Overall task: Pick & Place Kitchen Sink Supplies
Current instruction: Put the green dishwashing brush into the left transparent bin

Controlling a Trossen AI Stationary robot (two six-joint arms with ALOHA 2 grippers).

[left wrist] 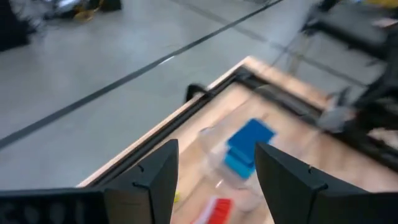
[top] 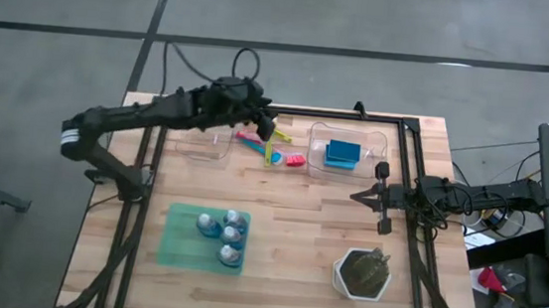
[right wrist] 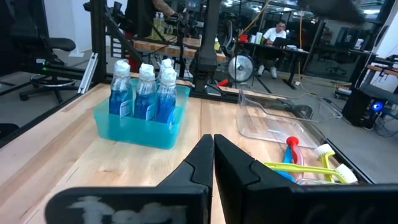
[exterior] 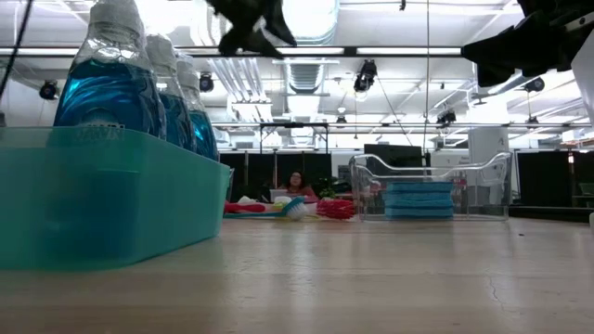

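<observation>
Several clear bottles of blue liquid (top: 223,234) (exterior: 139,83) (right wrist: 144,93) stand in a teal-green tray (top: 176,235). Two stacked blue sponges (top: 341,154) (exterior: 418,198) (left wrist: 249,146) lie in a clear bin (top: 380,143). The yellow-green, blue and pink brushes (top: 272,155) (exterior: 295,208) (right wrist: 308,165) lie on the table between the two clear bins. My left gripper (top: 265,128) (left wrist: 214,146) (exterior: 252,28) is open, raised well above the brushes and holding nothing. My right gripper (top: 356,194) (right wrist: 213,140) is shut and empty, near the table's right side.
A second clear bin (top: 206,144) (right wrist: 273,118) stands left of the brushes with nothing in it. A white hexagonal pot with a dark plant (top: 363,273) sits at the near right. A black frame (top: 408,166) runs along the table's far and side edges. Bare wood lies at the centre.
</observation>
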